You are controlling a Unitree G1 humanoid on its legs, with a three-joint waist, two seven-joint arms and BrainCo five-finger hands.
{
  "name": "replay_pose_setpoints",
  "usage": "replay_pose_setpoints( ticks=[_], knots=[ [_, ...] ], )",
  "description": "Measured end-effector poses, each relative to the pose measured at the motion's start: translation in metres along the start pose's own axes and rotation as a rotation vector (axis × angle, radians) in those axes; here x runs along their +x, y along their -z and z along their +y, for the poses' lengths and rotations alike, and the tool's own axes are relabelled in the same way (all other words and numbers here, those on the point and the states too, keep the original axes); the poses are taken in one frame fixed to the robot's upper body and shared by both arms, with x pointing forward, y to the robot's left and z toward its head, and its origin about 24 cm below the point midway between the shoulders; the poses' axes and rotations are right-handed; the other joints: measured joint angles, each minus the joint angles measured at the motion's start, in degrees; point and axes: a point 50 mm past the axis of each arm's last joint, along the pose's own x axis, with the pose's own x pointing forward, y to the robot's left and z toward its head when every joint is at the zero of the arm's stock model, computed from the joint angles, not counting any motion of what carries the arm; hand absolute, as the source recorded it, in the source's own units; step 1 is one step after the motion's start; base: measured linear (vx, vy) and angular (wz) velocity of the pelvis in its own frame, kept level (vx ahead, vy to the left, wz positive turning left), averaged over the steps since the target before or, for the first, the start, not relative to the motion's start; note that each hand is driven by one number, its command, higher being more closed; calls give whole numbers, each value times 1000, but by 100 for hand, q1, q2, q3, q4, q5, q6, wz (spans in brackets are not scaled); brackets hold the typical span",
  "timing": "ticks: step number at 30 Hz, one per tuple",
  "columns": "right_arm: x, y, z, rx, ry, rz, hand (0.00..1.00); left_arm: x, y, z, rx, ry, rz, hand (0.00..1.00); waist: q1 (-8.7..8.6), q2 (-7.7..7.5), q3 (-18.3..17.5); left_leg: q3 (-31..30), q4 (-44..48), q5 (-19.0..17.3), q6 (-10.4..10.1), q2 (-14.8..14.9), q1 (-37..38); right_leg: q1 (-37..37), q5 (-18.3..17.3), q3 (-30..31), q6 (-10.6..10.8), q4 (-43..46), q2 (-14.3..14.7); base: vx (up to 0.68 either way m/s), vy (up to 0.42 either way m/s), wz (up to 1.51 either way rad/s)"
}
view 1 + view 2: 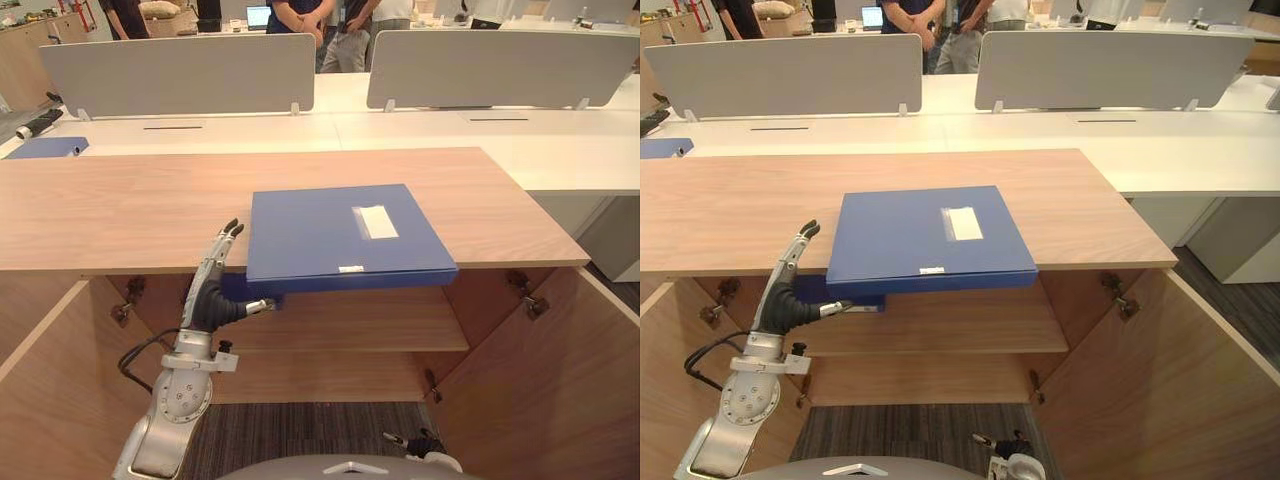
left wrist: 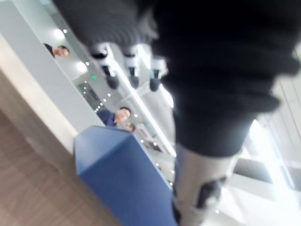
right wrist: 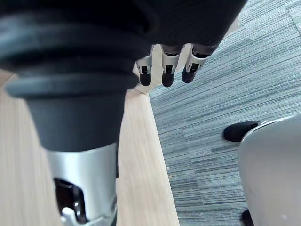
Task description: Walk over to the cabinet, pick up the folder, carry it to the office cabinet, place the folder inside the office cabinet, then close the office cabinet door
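A blue folder with a white label lies flat on the wooden cabinet top, its front edge overhanging the open cabinet. My left hand is raised at the folder's front left corner, open. Its fingers point forward and slightly up beside the edge and its thumb reaches under the overhang. In the left wrist view the folder's corner shows just past the straight fingers. My right hand hangs low by the right door, and its relaxed fingers hold nothing.
Both cabinet doors stand open, the left door and the right door, with a shelf inside. Behind are white desks with grey dividers, another blue folder at the far left, and people standing.
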Motion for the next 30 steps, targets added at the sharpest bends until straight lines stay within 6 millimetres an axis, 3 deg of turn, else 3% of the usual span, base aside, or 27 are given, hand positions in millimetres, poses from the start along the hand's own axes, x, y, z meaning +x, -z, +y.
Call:
replay_pose_setpoints(
  ticks=[15, 30],
  knots=[
    [1, 9, -13, -44, 27, 48, 0, 8, -17, -22, 143, 162, -165, 0, -168, 14, 8, 93, -2, -18, 22, -5, 8, 15, 52, 110, -33, -126, 9, -8, -9, -3],
    [0, 11, -14, -44, 29, 53, 0, 9, -13, -36, 339, 229, -214, 0, -264, 1, 16, 85, -35, -17, 22, -14, 8, 35, 58, 103, -36, -174, 5, -10, -18, 0]
  ],
)
